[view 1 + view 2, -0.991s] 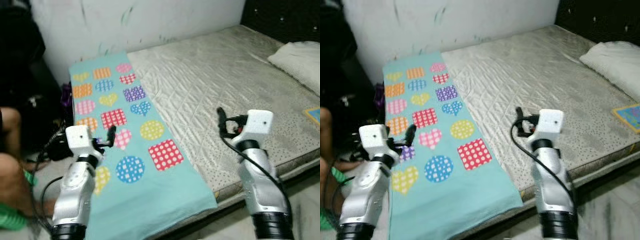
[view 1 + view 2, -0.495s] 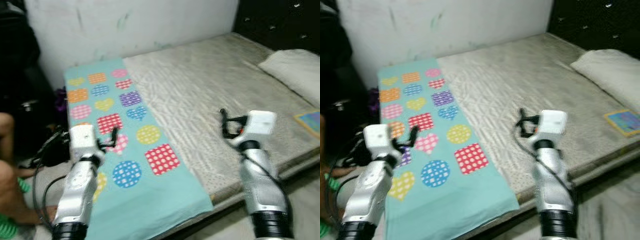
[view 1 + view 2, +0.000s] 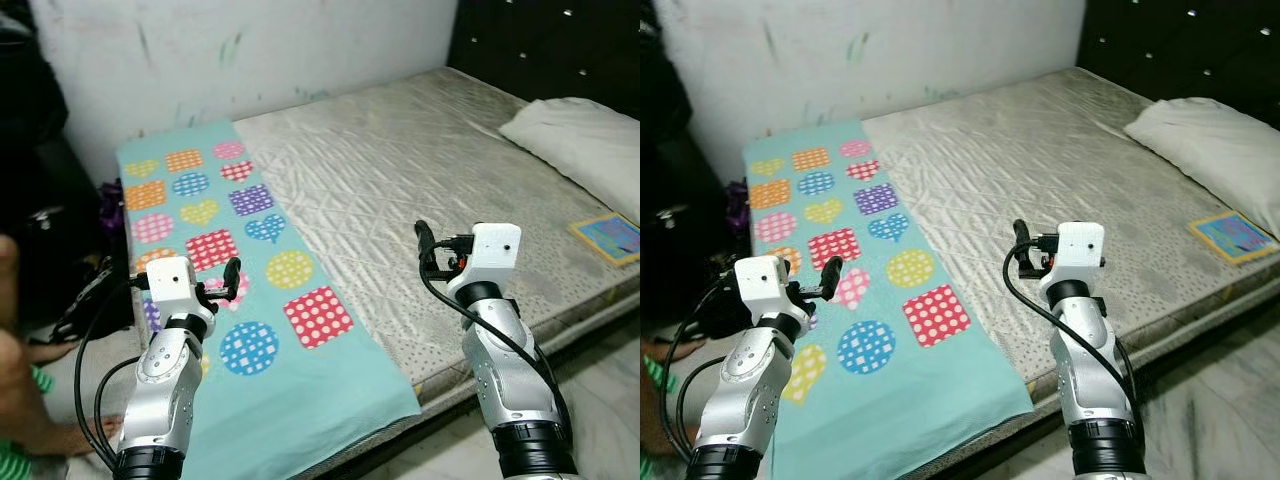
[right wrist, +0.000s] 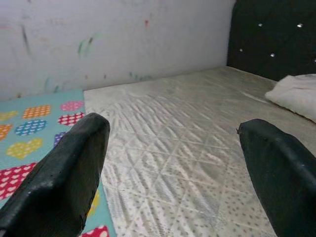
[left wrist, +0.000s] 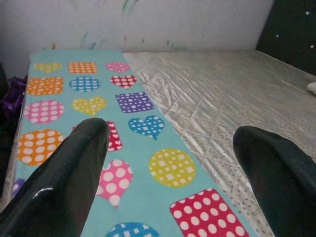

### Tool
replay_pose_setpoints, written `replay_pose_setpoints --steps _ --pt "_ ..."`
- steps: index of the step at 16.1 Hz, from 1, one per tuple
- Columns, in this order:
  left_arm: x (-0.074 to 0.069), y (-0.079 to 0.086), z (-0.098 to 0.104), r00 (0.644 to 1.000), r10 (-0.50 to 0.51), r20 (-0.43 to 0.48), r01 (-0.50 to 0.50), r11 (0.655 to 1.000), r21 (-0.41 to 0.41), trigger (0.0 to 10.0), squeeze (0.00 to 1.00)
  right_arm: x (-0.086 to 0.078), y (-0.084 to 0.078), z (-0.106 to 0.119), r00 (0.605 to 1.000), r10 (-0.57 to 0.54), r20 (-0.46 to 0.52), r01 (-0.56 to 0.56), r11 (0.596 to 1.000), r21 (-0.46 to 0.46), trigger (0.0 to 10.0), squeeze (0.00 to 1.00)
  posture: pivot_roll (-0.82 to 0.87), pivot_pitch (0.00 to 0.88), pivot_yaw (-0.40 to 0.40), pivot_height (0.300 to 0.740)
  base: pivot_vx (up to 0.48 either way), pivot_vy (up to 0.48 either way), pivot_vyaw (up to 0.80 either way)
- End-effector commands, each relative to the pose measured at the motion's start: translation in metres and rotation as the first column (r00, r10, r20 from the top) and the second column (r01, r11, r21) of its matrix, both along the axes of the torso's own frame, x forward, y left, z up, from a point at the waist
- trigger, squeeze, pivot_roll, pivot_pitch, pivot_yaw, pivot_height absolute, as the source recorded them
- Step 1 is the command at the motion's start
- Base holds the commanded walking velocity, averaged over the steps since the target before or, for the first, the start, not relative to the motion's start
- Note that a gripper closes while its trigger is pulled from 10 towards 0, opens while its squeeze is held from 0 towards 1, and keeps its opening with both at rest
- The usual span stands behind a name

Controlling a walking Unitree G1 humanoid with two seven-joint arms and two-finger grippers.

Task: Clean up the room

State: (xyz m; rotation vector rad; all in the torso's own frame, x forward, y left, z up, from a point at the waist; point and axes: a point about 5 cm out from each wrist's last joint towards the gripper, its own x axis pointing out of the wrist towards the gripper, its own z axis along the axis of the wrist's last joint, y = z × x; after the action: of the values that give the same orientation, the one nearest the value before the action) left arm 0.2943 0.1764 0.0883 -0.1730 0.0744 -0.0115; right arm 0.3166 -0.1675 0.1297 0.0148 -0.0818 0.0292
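- left gripper [image 5: 170, 163] fingers apart, empty, above the patterned blanket [image 3: 250, 300]; right gripper [image 4: 173, 163] likewise, but above the bare mattress.
- i judge blanket light, floppy; pinch its near hem, below me.

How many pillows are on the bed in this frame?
1. A white pillow lies at the head end of the mattress, by the dark headboard, on the robot's right. Its far side is cut off by the frame, so another could sit beyond it.

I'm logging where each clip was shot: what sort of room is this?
Most likely a bedroom: a bare quilted mattress against a dark tufted headboard, a white pillow on it, and a patterned turquoise sheet along one side.
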Motion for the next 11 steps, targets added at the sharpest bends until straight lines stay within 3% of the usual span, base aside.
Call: replay_pose_setpoints --steps 1,3,11 --pt "0.0006 0.0026 0.0006 1.0 0.008 0.001 -0.008 1.0 0.001 10.0 0.0 0.0012 0.0017 -0.0004 1.0 0.008 -0.003 -0.008 1.0 0.003 10.0 0.0 -0.19 0.0 0.073 0.74 0.0 0.0 0.0" --pt "0.0007 0.0019 0.0005 1.0 0.007 0.001 -0.007 1.0 -0.002 10.0 0.0 0.002 0.0003 0.0002 1.0 0.006 -0.003 -0.006 1.0 -0.001 10.0 0.0 -0.19 0.0 0.073 0.74 0.0 0.0 -0.32" --pt "0.0021 -0.0001 0.0013 1.0 -0.019 0.004 0.019 1.0 -0.014 10.0 0.0 0.0013 -0.0004 -0.0001 1.0 0.005 0.001 -0.005 1.0 -0.006 10.0 0.0 -0.2 0.0 0.079 0.74 0.0 0.0 -0.79"
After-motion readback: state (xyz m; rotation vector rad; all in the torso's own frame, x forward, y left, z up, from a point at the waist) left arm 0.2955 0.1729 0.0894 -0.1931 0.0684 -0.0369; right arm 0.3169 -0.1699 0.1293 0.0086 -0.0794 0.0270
